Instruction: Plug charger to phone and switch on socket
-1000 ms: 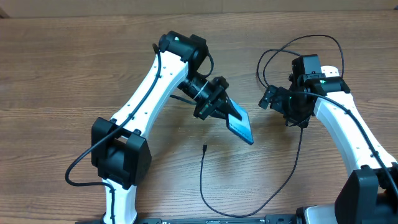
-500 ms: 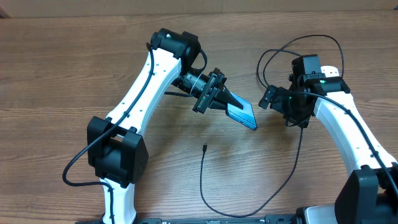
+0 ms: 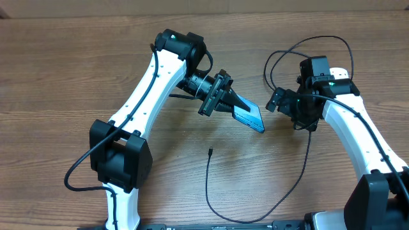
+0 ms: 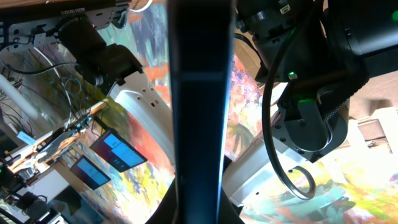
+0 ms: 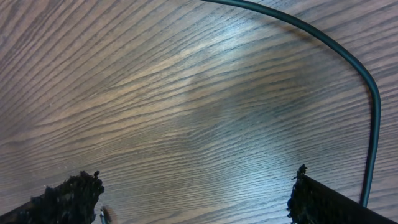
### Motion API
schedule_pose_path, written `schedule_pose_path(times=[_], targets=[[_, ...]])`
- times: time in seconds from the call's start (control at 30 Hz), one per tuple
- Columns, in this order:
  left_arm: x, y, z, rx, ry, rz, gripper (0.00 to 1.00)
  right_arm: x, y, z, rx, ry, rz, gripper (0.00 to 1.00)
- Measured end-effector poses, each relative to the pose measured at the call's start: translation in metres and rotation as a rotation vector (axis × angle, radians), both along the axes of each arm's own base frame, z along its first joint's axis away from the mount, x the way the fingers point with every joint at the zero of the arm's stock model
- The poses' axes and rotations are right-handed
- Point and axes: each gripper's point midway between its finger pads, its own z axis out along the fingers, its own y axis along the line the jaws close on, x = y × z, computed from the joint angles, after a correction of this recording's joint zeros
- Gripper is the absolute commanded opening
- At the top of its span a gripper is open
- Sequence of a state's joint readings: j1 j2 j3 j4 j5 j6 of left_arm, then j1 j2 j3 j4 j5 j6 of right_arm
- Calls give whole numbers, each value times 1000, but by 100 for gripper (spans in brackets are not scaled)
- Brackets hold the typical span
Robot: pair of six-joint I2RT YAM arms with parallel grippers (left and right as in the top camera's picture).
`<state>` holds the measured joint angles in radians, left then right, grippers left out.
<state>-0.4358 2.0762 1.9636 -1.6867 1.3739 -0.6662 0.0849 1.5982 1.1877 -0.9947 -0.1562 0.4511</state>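
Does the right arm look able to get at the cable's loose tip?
Probably, with a detour. The tip lies free on the table and the right gripper is open, but the phone in the left gripper hangs roughly between them.

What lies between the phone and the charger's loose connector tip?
Nothing but bare table, seen in the overhead view, from the phone to the charger tip.

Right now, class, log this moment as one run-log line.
left gripper: shut on phone | right gripper: open, empty | charger: tip loose, unplugged
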Motion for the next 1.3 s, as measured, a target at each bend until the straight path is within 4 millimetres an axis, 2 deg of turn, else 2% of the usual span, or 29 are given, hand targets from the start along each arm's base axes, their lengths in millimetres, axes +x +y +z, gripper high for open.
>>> schedule_pose_path(times=[0.77,1.3], targets=[[1,-1,6,-12,47,15,4,0,0,0,0,0,0,100],[12,9,6,-18,44,52,4,0,0,0,0,0,0,100]])
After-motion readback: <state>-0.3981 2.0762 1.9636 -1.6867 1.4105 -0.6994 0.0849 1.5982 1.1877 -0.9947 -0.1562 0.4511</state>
